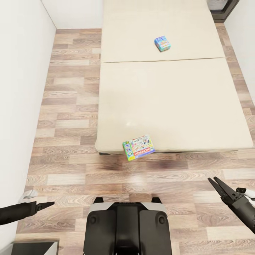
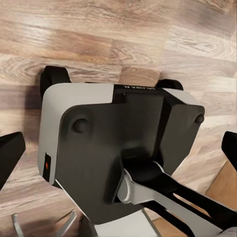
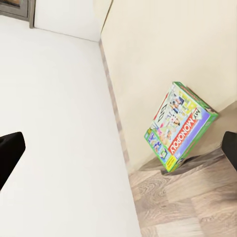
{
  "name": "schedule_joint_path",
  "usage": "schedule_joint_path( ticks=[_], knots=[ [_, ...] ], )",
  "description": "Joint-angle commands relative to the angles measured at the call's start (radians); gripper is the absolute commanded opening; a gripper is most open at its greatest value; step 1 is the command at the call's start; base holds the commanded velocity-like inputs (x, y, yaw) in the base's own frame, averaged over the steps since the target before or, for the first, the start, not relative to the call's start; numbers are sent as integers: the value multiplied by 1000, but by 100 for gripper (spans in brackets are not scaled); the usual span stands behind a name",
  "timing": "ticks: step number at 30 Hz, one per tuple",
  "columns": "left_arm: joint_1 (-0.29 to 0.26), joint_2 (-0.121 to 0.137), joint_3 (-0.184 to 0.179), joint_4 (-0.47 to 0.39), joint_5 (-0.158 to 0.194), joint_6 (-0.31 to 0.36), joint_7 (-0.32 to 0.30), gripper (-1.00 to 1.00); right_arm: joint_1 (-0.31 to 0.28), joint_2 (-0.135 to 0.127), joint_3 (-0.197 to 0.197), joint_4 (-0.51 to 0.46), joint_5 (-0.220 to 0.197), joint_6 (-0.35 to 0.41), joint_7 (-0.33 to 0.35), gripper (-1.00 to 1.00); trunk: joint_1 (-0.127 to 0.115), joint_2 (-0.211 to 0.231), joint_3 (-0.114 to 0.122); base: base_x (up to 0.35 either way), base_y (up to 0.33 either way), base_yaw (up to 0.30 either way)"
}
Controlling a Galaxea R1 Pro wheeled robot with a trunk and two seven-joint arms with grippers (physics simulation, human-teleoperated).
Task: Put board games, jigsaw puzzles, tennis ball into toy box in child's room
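The bed (image 1: 177,99) with its beige mattress lies ahead of me. One board game (image 1: 139,147), a colourful box, sits at the near edge of the bed and overhangs it slightly; the right wrist view shows the same board game (image 3: 180,126) against the mattress (image 3: 163,49). A second, blue board game (image 1: 162,43) lies farther back on the mattress. My left gripper (image 1: 47,204) hangs low at the left over the floor, open. At the lower right, my right gripper (image 1: 216,183) is open with nothing in it. Both are well short of the bed. The table and toy box are out of view.
A white wall (image 1: 21,88) runs along the left, with a strip of wooden floor (image 1: 71,117) between it and the bed. My base (image 1: 127,226) stands on the floor in front of the bed. A dark frame (image 1: 221,9) shows at the far right corner.
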Motion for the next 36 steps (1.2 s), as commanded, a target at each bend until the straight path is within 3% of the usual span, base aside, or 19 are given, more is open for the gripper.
schedule_joint_path(
  ticks=[1,10,19,29,36],
  knots=[
    [-1,-1,2,-1,-4,9,12,100,0,2,0,1,-4,6,0,100,1,-1,1,0,0,0],
    [-1,-14,1,-1,-6,8,41,100,0,6,3,10,1,1,-3,100,1,-1,16,0,0,0],
    [-1,-22,1,0,-7,8,89,100,0,6,2,8,48,-10,3,100,1,-1,30,0,0,0],
    [-1,-56,0,-1,-8,8,180,100,0,5,-2,7,53,-11,4,100,1,-1,47,0,0,0],
    [-2,-62,0,-1,-7,8,208,100,0,5,-2,7,53,-11,4,100,1,-1,59,0,0,0]
  ],
)
